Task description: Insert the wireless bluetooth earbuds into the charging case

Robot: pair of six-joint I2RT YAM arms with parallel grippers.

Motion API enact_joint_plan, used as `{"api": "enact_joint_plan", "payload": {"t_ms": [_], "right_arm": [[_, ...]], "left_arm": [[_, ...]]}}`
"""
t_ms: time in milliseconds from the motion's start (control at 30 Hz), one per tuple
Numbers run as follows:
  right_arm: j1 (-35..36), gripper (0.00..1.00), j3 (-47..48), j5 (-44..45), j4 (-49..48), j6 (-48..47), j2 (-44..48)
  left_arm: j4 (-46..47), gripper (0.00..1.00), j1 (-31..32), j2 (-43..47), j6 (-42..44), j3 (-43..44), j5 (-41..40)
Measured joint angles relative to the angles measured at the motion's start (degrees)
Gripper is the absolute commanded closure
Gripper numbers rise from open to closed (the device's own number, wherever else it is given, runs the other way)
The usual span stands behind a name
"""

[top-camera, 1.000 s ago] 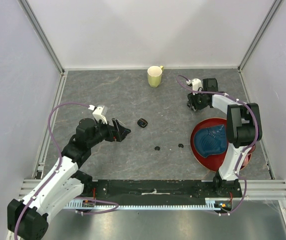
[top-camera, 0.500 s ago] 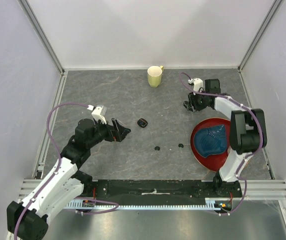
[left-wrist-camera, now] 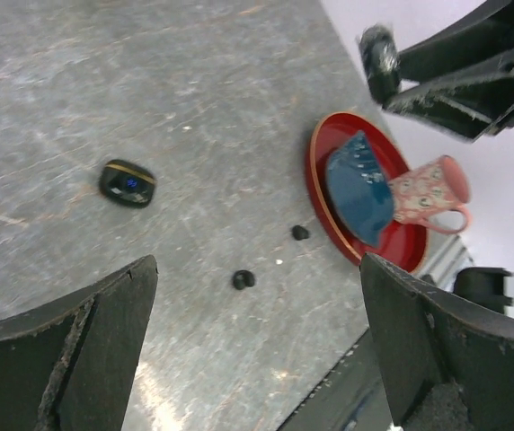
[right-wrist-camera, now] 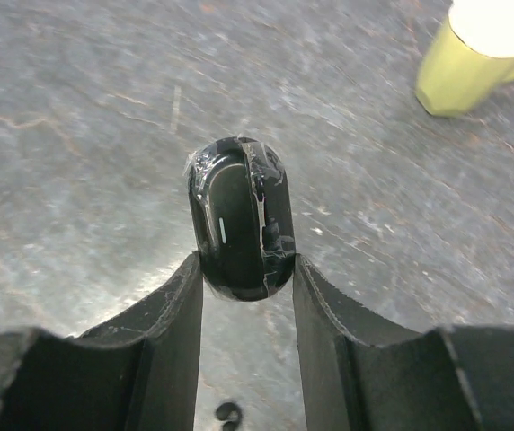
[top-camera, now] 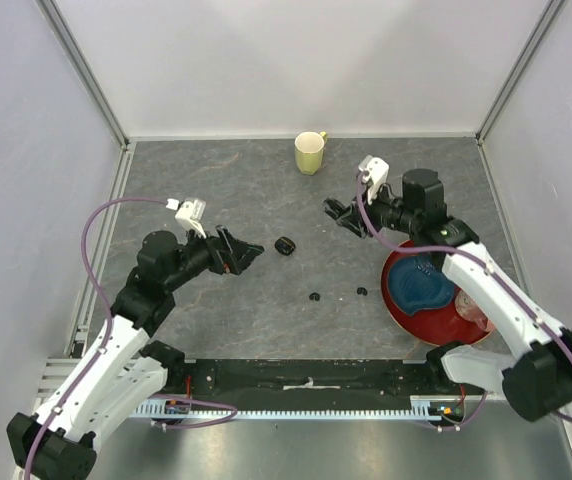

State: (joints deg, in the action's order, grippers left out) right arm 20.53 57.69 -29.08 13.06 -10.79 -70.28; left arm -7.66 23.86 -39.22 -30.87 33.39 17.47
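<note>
The glossy black oval charging case [right-wrist-camera: 239, 215] is clamped between my right gripper's [right-wrist-camera: 246, 269] fingers and held above the table. In the top view this gripper [top-camera: 338, 212] hovers right of centre. Two tiny black curled earbuds [top-camera: 315, 296] [top-camera: 362, 291] lie on the grey table in front of it; the left wrist view shows them too [left-wrist-camera: 243, 279] [left-wrist-camera: 300, 233]. One earbud [right-wrist-camera: 228, 413] shows below the right jaws. A second small black pod with a blue spot [top-camera: 285, 245] [left-wrist-camera: 128, 182] lies near my left gripper [top-camera: 246, 255] [left-wrist-camera: 259, 305], which is open and holds nothing.
A yellow-green mug [top-camera: 310, 152] stands at the back centre. A red plate [top-camera: 388, 285] at the right holds a blue crumpled item [top-camera: 421, 280] and a pink mug [left-wrist-camera: 428, 189]. White walls close the table on three sides.
My right gripper closed on the case at the back right, then rose and swung left toward the middle with it. The left gripper opened a little wider and shifted slightly.
</note>
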Motion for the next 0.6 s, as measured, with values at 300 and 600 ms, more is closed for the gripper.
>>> {"api": "enact_joint_plan", "payload": {"t_ms": [300, 600], "right_arm": [[9.66, 0.96, -1.55, -0.37, 1.68, 2.62, 10.34], [17.09, 0.96, -1.55, 3.8, 5.49, 1.99, 9.38]], "left_arm": [[6.64, 0.0, 0.0, -7.1, -4.76, 4.72, 9.94], [11.39, 0.0, 1.6, -13.35, -8.07, 6.34, 14.62]]}}
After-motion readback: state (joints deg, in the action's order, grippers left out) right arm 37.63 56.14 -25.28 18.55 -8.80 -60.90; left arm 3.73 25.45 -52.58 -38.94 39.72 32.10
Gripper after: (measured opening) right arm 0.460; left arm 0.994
